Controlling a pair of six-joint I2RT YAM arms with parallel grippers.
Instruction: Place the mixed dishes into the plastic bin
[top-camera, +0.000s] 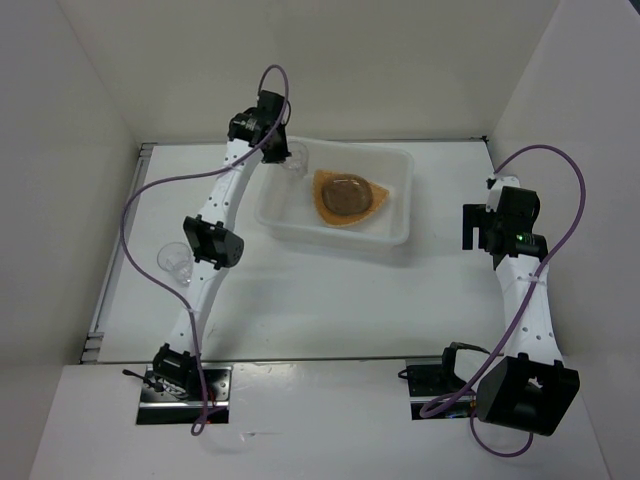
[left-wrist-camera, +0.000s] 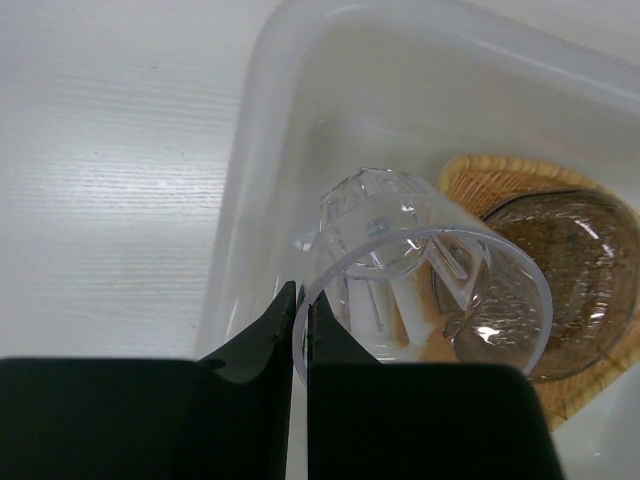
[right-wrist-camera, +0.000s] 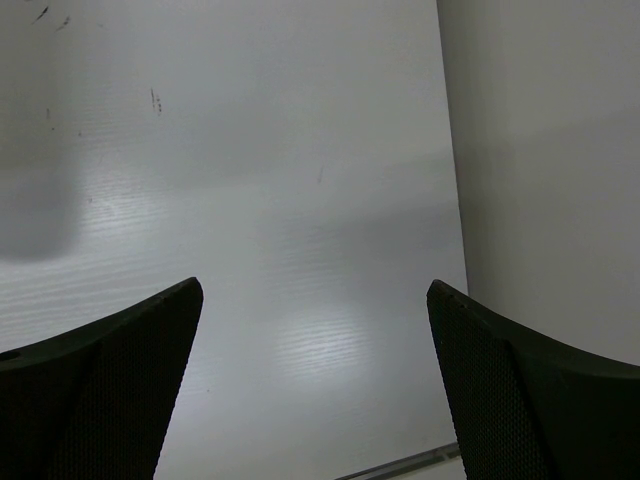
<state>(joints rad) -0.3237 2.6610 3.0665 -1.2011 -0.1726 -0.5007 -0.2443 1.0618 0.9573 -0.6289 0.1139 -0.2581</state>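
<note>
The left wrist view shows the left pincer (left-wrist-camera: 300, 312) nipped narrow on the rim of a clear cup (left-wrist-camera: 420, 270), just inside the plastic bin (left-wrist-camera: 250, 190). Beyond it a speckled dish (left-wrist-camera: 570, 250) rests on the orange plate (left-wrist-camera: 500, 175). The overhead view alone shows a second cup (top-camera: 172, 258) to the left of the left arm on the white surface (top-camera: 330, 290). The right pincer (right-wrist-camera: 313, 290) gapes wide above bare surface, with a wall (right-wrist-camera: 540, 150) to its right.

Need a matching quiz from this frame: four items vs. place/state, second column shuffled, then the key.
1. clear cup by the bin corner
2. other clear cup
3. orange plate
4. right gripper

A. open, over bare table
B. in the plastic bin, speckled dish on top
C. pinched at the rim by the left gripper
D. on the table, left of the left arm

Pairs: 1-C, 2-D, 3-B, 4-A
</note>
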